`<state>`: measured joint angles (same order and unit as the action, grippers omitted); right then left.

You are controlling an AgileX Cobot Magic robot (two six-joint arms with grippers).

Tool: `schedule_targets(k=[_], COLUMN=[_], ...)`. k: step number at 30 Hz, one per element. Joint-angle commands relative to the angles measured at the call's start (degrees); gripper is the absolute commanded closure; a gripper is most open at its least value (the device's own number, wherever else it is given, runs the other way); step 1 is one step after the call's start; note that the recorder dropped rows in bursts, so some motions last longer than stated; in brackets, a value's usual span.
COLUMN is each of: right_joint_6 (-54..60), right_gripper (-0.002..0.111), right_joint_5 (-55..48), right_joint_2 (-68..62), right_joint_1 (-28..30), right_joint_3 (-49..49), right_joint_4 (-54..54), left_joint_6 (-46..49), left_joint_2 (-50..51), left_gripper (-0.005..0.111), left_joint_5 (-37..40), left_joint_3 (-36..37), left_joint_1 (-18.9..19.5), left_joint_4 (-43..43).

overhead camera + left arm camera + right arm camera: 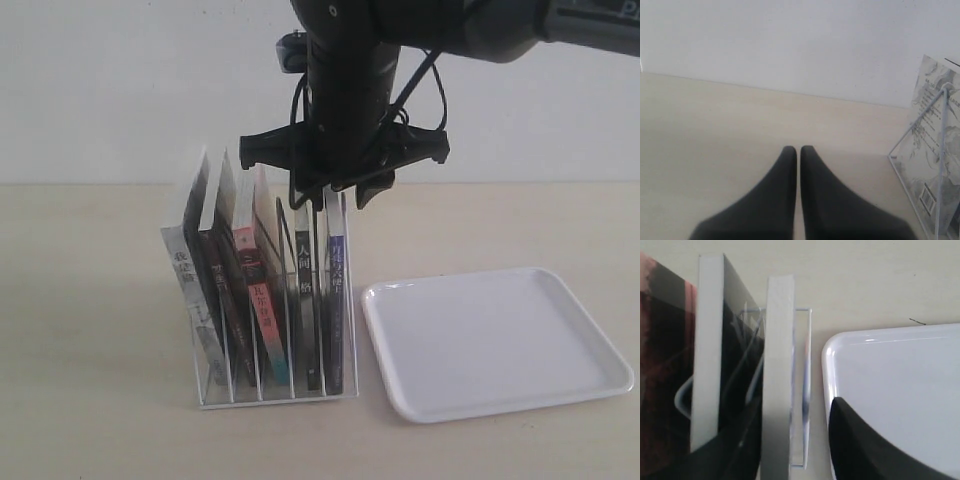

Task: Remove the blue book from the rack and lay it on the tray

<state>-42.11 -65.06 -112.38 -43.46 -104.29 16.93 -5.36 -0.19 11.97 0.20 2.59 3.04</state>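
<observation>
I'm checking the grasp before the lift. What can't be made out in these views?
Exterior: cover of the blue book, hidden by neighbours; only its spine shows.
Exterior: spine characters, too small to read.
Left wrist: most of the rack, cut off by the frame edge.

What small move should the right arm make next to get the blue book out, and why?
Probably close the right gripper on the blue book's top edge. It hangs open with its fingers on either side of that book, which stands upright in the rack's slot nearest the tray, not yet gripped.
</observation>
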Motion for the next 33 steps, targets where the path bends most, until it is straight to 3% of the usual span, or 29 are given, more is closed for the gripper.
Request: schedule_targets(k=[1,16,18,21,22,33], right_joint_6=[0.2,2.1,2.1,2.2,2.2,2.2], right_gripper=[0.066,0.067,0.075,0.105,0.109,0.108], right_joint_5=[0.3,-0.7,-0.7,-0.8,-0.6,0.0], right_joint_2=[0.8,2.0,1.7,1.7,1.7,2.9], right_joint_1=[0.0,0.0,0.0,0.0,0.0,0.0], right_joint_3=[-0.3,-0.3,-0.3,-0.3,-0.3,-0.3], right_joint_4=[0.3,0.5,0.5,0.5,0.5,1.2], left_joint_6=[-0.6,-0.6,-0.6,-0.6,-0.6,-0.6], left_joint_2=[0.2,0.2,0.2,0.2,0.2,0.2], left_gripper=[0.103,0.103,0.103,0.103,0.103,0.103], left_joint_5=[-0.5,-0.5,-0.5,-0.5,-0.5,-0.5], left_joint_3=[-0.2,-0.2,-0.2,-0.2,-0.2,-0.2], left_joint_1=[0.2,0.2,0.2,0.2,0.2,0.2], left_joint_4=[0.6,0.6,0.6,0.6,0.6,0.6])
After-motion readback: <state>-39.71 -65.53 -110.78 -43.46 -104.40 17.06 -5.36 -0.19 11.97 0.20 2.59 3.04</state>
